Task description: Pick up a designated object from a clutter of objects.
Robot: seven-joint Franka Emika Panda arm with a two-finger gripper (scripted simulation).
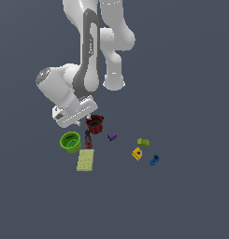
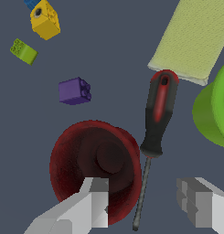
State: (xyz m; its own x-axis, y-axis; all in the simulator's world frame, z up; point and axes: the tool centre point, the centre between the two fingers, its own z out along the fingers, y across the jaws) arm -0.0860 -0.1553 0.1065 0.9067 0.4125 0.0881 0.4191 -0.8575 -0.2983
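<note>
The claw [image 2: 147,208] has its two gray fingers [image 2: 93,203] spread wide apart, and nothing is held between them. One finger sits over the rim of the dark red mug [image 2: 95,167]. The other finger is out past the screwdriver [image 2: 157,128], on the side of the green cup [image 2: 214,112]. The thin metal end of the screwdriver lies in the gap between the fingers.

The dark red mug stands upright on the floor [image 2: 109,50], and the wrist view looks down into its open top. In the exterior view the mug [image 1: 94,124] is right under the claw [image 1: 83,116], at the low end of the white arm [image 1: 88,56].

The screwdriver has a red and black handle. It lies flat just beside the mug. Its handle end reaches up to the edge of the pale yellow-green pad [image 2: 195,39], but I cannot tell if they touch. The pad lies flat on the floor.

The green cup stands upright near the screwdriver handle and near the pad. In the exterior view it is on the exterior view's left of the mug.

A purple block [image 2: 74,90] lies close to the mug, apart from it. Farther out are a lime block [image 2: 24,50], a yellow block [image 2: 45,20] and a blue block [image 1: 154,160]. These three sit near each other, well apart from the mug.
</note>
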